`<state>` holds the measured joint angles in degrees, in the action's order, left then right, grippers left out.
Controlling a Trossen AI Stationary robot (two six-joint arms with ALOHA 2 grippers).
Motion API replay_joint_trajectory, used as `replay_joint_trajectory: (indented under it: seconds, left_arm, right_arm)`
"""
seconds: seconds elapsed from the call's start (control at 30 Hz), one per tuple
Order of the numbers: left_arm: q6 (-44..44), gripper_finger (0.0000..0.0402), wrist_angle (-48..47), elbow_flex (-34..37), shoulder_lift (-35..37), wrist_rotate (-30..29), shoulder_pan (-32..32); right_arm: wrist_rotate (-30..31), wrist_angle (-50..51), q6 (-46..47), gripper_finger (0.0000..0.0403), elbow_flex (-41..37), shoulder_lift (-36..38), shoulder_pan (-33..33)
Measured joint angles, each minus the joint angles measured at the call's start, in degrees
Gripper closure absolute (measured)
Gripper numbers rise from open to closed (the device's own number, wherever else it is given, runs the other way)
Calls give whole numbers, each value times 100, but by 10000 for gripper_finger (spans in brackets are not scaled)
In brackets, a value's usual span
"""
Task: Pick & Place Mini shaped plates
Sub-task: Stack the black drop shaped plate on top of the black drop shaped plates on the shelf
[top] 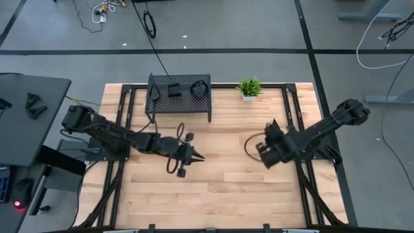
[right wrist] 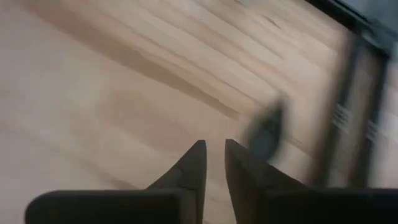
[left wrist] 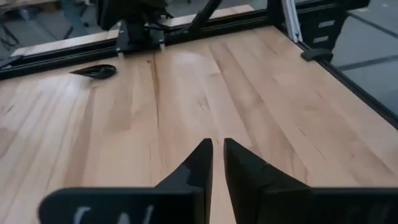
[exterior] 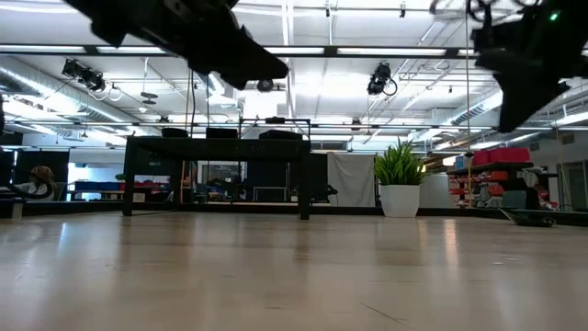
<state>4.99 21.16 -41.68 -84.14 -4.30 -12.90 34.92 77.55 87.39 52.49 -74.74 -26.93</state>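
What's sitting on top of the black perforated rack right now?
On the rack, the high view shows three small black plates: one toward its left end, a square one mid-top, a rounded one toward its right end. Under the rack, only the table shows.

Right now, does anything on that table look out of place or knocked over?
Only one thing: a single small black plate lies alone on the bare wood table, while the others sit on the black rack. Nothing looks spilled or broken, and the potted plant stands upright.
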Motion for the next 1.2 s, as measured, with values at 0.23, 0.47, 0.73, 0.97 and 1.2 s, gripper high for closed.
replay_joint_trajectory:
  seconds: [0.23, 0.47, 0.73, 0.97, 1.2]
  left_arm:
    - [-325, 362, 378, 357, 0, -926, -274]
    - [-316, 362, 395, 359, 0, -1009, -274]
    - [-284, 362, 389, 360, 0, -1009, -272]
    - [-287, 362, 388, 359, 0, -1008, -272]
    - [-290, 362, 388, 361, 0, -1007, -272]
  right_arm:
    - [-531, -63, -1170, 285, -237, 0, 1450]
    - [-1324, -1048, -2560, 245, -988, -4, 2861]
    - [-1869, -2116, -3017, 248, -1683, -4, 3643]
    - [-2114, -3075, -3269, 250, -2189, -4, 3855]
    - [-2247, -3540, -3392, 269, -2253, 0, 3850]
